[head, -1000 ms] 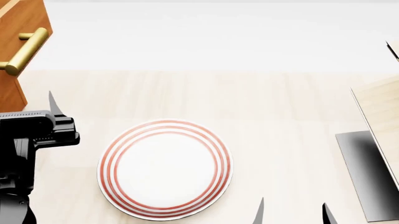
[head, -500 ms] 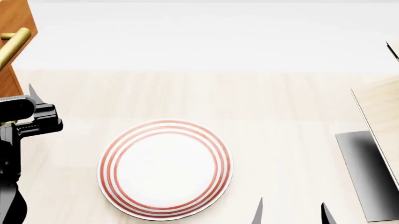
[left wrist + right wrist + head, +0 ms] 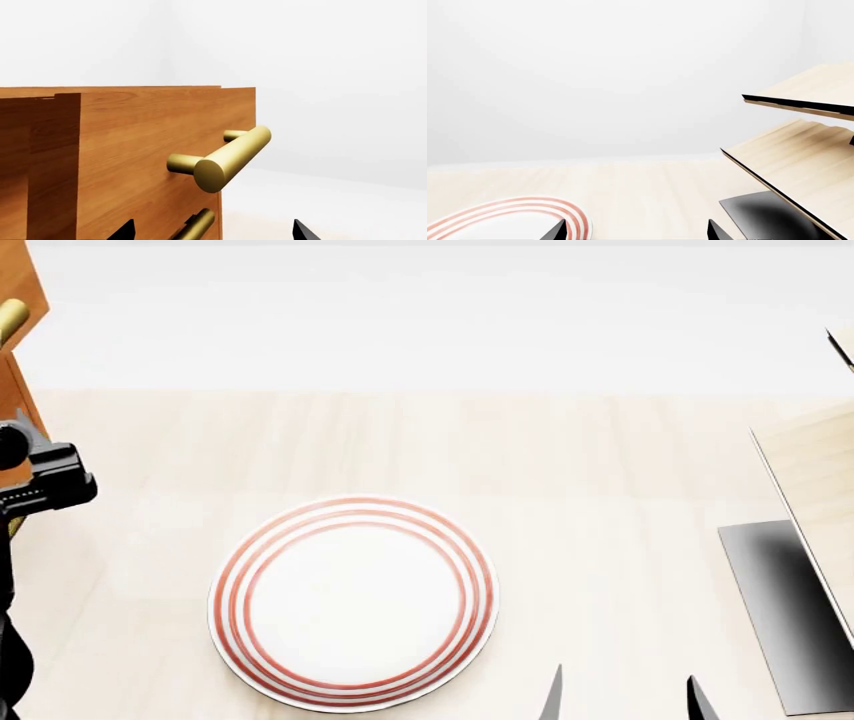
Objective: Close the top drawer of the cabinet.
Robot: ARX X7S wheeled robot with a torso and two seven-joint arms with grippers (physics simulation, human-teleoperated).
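Note:
The orange-brown cabinet (image 3: 40,170) fills one side of the left wrist view. The top drawer (image 3: 147,135) shows its flat front and shiny brass bar handle (image 3: 227,156). A darker brass handle (image 3: 197,225) of the lower drawer sits under it. My left gripper (image 3: 213,232) is open and empty, its tips spread against the top drawer's front, below the top handle. In the head view only a sliver of the cabinet (image 3: 16,280) shows at the far left, with my left arm (image 3: 40,485) beside it. My right gripper (image 3: 625,698) is open and empty near the front edge.
A white plate with red rings (image 3: 354,600) lies on the pale wooden table (image 3: 601,460), also in the right wrist view (image 3: 507,220). A pale light-wood rack (image 3: 814,480) on a dark base (image 3: 787,610) stands at the right.
My left gripper has moved left toward the cabinet. The drawer front and its handle have slid left with it, almost out of the head view. The right gripper has not moved.

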